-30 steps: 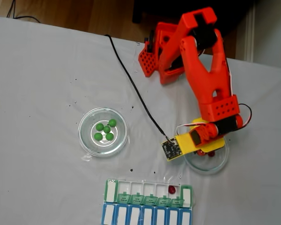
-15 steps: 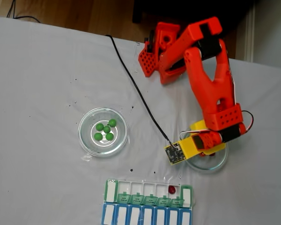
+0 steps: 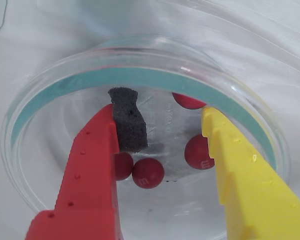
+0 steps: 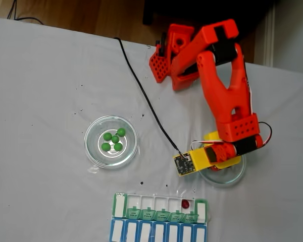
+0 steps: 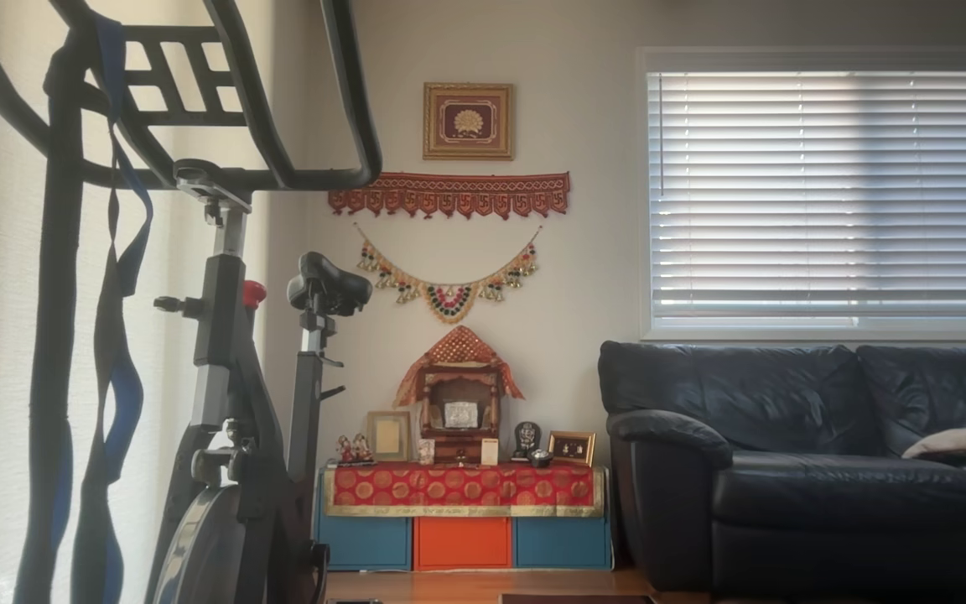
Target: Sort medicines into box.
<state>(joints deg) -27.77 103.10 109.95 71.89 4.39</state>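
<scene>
Four dark red balls lie on the floor of the clear glass dish under my wrist camera: two touching each other just beside my red finger, one against my yellow finger, and one at the far rim, partly hidden by it, beside the yellow tip. My gripper hangs down inside the dish with its jaws spread apart and nothing between them; the dark foam pad on the red finger is bare. In the fixed view my arm reaches down over this dish, at the right of the table. Five green balls sit bunched in the other dish, well apart to the left. The green-lidded box lies near the bottom edge, lids open, with one red ball in a compartment near its right end, and the blue-lidded row touches it below.
</scene>
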